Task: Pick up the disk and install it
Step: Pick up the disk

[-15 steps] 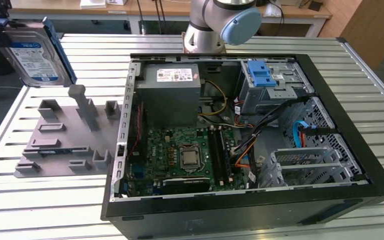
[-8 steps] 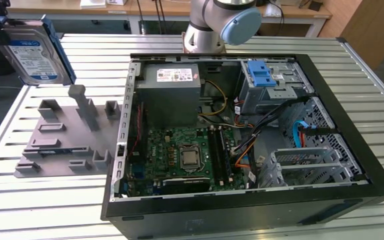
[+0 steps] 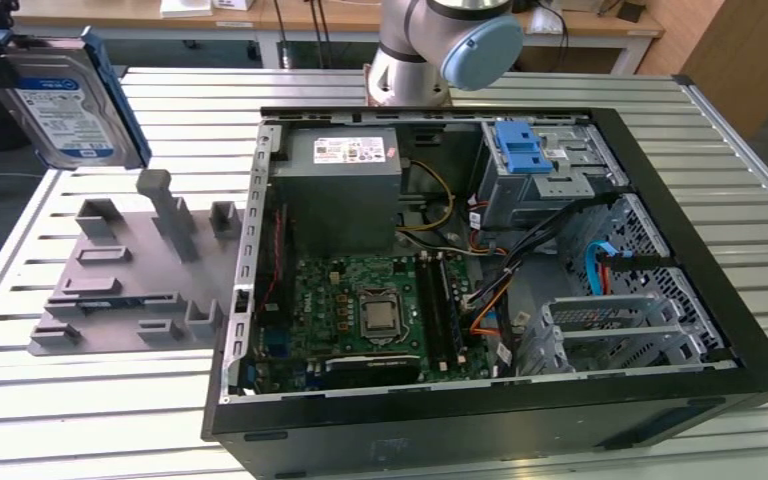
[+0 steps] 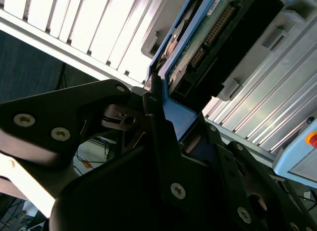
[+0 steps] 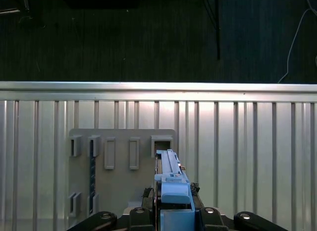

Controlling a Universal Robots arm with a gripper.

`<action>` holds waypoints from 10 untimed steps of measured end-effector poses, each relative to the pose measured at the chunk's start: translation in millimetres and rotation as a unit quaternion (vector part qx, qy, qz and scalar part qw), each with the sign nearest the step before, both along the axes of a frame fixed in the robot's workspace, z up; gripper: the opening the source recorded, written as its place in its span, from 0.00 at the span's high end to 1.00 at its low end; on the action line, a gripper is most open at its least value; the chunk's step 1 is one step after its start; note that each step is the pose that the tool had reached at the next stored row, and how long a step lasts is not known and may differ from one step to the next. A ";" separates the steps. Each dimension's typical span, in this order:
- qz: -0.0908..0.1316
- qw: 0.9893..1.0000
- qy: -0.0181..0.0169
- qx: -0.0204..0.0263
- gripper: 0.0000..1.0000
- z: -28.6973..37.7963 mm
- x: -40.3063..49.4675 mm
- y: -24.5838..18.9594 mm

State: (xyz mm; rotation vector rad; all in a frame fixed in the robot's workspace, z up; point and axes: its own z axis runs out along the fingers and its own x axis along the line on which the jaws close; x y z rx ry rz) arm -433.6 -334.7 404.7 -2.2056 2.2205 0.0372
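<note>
Exterior view: the disk (image 3: 71,105) is off the counter (image 3: 91,400). It is held upright in the air at the far end of the exterior view's left, label face toward the camera, blue bracket along its edge. It hangs beyond the grey fixture plate (image 3: 131,270), apart from it. The plate lies flat on the counter just beside the open computer case (image 3: 491,420), on the exterior view's left of it. Disk and case are well apart.

Second wrist view: my claw (image 4: 173,117) is pinching the disk by its blue bracket, with a black finger (image 4: 156,122) pressed against the plastic. The disk's green circuit board and connector edge point away from the claw. Grey fixture blocks and counter slats lie beyond.

First wrist view: the disk is seen edge-on, standing straight out from the claw over the fixture plate, near one of its raised sockets. Past the counter's far rail is dark floor.

Case contents, exterior view:
- The grey power-supply box (image 3: 344,190) is at the far side.
- The motherboard (image 3: 371,310) is nearer.
- The silver cage (image 3: 571,180) with a blue latch is far, toward the exterior view's right.

My arm (image 3: 438,40) rises behind the case.
</note>
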 end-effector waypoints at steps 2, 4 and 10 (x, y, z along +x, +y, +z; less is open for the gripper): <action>0.000 1.000 0.000 0.000 0.64 1.2 0.0 0.0; 0.000 1.000 0.000 0.000 0.64 2.4 0.0 0.0; 0.000 1.000 0.000 0.000 0.64 5.7 0.0 0.0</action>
